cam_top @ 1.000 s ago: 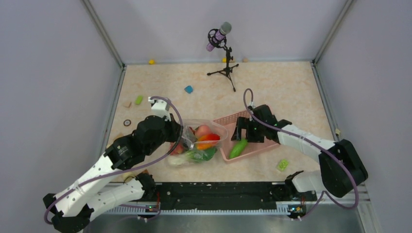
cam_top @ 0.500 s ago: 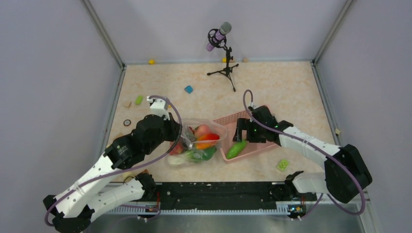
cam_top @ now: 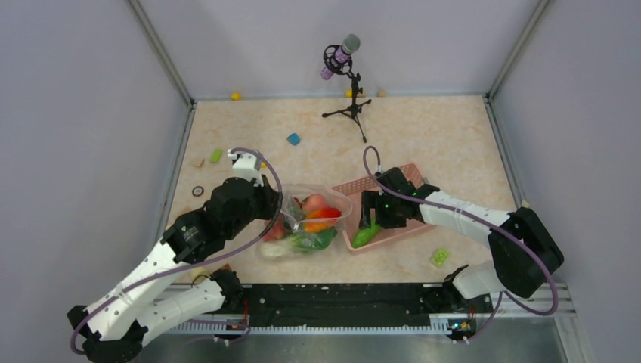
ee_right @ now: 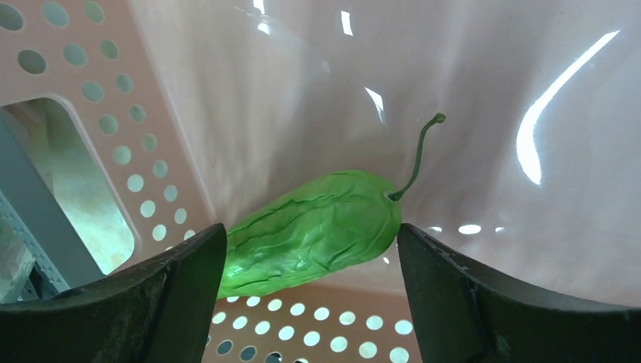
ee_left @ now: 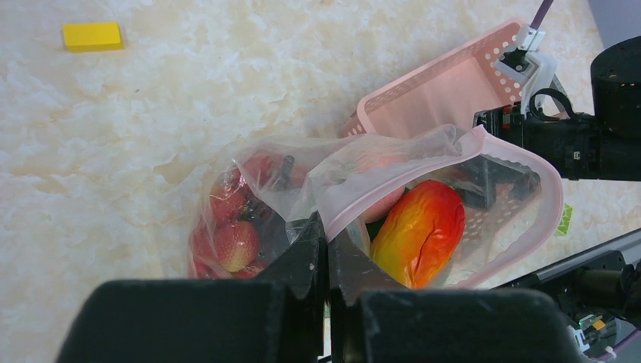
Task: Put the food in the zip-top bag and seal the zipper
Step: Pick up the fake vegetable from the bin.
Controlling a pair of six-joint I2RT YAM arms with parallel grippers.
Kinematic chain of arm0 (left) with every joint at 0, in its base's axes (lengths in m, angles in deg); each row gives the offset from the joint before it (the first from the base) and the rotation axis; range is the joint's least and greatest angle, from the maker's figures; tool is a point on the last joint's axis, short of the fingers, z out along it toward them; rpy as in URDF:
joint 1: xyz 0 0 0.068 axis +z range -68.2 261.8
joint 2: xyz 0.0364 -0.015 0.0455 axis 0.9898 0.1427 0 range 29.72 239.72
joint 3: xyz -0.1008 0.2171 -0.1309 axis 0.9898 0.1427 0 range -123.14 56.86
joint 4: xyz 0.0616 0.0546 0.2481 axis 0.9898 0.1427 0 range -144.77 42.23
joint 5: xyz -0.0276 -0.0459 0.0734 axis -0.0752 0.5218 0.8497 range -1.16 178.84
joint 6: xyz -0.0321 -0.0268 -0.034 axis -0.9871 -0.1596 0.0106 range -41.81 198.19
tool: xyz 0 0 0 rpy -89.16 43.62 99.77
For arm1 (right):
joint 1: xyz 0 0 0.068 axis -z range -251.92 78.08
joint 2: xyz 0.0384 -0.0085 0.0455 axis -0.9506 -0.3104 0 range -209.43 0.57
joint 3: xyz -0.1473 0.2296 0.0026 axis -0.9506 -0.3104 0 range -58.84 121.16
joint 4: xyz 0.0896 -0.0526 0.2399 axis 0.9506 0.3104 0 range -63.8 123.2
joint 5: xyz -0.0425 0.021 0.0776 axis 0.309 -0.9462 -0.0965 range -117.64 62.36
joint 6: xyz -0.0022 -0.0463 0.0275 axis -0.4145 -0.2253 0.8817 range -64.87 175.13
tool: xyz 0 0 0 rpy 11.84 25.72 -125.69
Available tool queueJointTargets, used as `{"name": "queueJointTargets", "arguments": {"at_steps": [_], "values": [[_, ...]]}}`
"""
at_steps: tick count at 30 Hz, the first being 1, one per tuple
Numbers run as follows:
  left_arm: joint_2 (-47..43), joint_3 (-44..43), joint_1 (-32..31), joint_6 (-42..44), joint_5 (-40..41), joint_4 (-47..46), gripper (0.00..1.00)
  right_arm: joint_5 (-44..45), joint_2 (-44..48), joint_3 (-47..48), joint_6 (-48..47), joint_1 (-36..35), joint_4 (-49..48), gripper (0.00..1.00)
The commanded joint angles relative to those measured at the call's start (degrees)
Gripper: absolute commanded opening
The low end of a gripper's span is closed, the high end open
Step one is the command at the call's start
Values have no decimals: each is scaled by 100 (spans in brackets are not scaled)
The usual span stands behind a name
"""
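The zip-top bag [cam_top: 314, 219] lies left of the pink basket, holding a red-yellow mango [ee_left: 419, 231], red berries [ee_left: 234, 243], pink fruit [cam_top: 316, 203] and bok choy [cam_top: 281, 248]. My left gripper [ee_left: 326, 240] is shut on the bag's mouth edge and holds it up; the pinkish zipper [ee_left: 557, 198] curves round the gaping mouth. The green cucumber [ee_right: 317, 231] lies in the basket's near-left corner [cam_top: 366, 235]. My right gripper [ee_right: 310, 233] is open, one finger at each end of the cucumber, down inside the basket [cam_top: 372, 219].
The pink basket [cam_top: 355, 184] sits right of the bag, its perforated wall [ee_right: 91, 98] close to my right fingers. A microphone stand [cam_top: 349, 91] is at the back. Small blocks lie scattered: blue [cam_top: 293, 139], green [cam_top: 216, 155], green [cam_top: 439, 256], yellow [ee_left: 91, 35].
My right gripper has moved left and down into the basket's near corner, and its jaws have narrowed a little round the cucumber. The left gripper and the bag have not moved.
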Motion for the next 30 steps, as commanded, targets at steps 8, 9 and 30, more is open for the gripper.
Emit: {"name": "queueJointTargets", "arguments": {"at_steps": [8,9,30], "values": [[-73,-114,53,30,-142,-208,0,203,-244,193,284,-54,-375,72],[-67,-114,53,30,-159,-216,0,203,-266,193,296,-58,-388,71],[-99,-100,50,24,-159,-217,0,298,191,-54,60,-60,-975,19]]}}
